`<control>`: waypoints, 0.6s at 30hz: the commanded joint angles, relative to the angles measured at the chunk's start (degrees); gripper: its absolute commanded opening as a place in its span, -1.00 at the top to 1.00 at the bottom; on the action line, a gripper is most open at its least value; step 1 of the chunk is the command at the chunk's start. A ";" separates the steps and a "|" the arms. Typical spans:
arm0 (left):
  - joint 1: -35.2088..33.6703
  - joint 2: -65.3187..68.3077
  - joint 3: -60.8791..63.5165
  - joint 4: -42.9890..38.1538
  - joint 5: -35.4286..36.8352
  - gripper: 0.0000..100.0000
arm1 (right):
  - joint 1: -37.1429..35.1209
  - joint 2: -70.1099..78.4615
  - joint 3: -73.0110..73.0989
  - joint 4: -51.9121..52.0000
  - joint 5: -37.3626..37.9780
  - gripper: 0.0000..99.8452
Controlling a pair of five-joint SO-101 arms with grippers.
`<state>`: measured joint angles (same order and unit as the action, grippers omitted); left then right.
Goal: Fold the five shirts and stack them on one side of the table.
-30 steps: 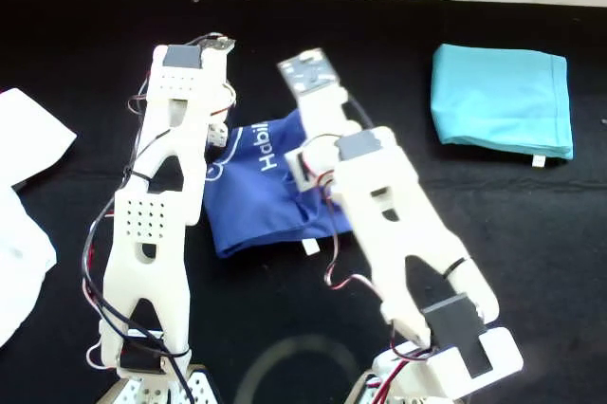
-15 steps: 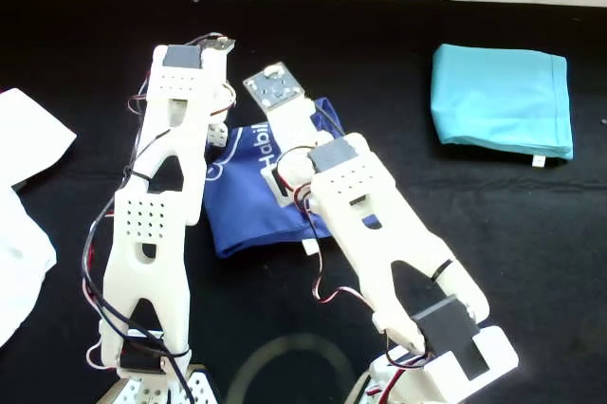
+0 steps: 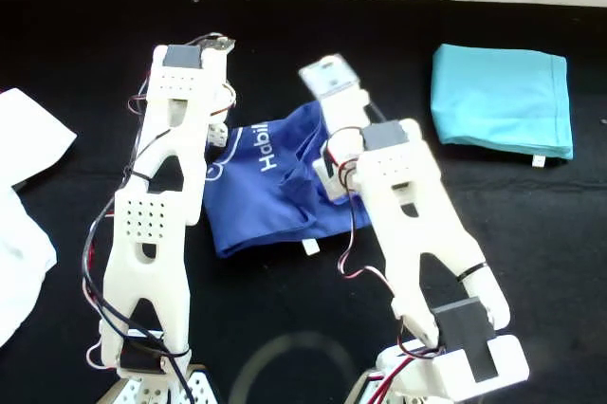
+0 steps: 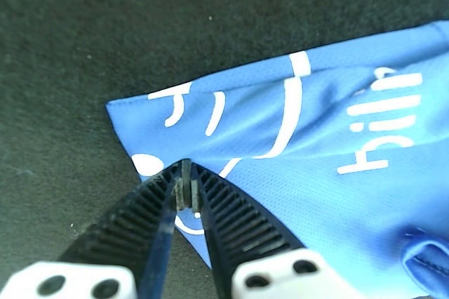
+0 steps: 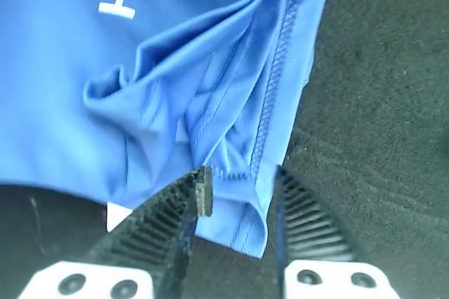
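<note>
Blue shirt [image 3: 270, 191] at centre, partly hidden by the right arm [image 3: 408, 224]: left gripper [image 4: 184, 188] pinches its edge, right gripper [image 5: 240, 183] straddles its hem with jaws parted; folded turquoise shirt [image 3: 501, 101] upper right, white cloth [image 3: 24, 214] left.

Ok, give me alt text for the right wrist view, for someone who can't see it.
The right gripper is open, set astride the stitched hem of a rumpled blue shirt with white lettering. The shirt lies on a black table.
</note>
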<state>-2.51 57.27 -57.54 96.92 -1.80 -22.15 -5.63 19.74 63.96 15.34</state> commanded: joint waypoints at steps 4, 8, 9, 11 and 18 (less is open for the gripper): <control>-0.31 -0.84 -2.07 -0.09 0.09 0.98 | -0.31 0.84 -0.13 -5.85 -2.20 0.76; -0.31 -1.10 -2.07 0.09 0.09 0.98 | -0.31 9.01 -2.24 -7.16 -4.13 0.76; -0.31 -1.10 -2.07 0.09 0.09 0.98 | -0.31 10.77 -3.38 -7.08 -5.01 0.76; -0.31 -1.10 -2.07 0.18 0.09 0.98 | -0.31 13.14 -6.11 -7.08 -6.68 0.76; -0.31 -0.84 -2.07 0.18 0.09 0.98 | -1.10 14.02 -11.47 -5.32 -8.44 0.76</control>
<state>-2.51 57.27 -57.54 96.92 -1.80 -22.24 8.62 11.91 57.71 7.43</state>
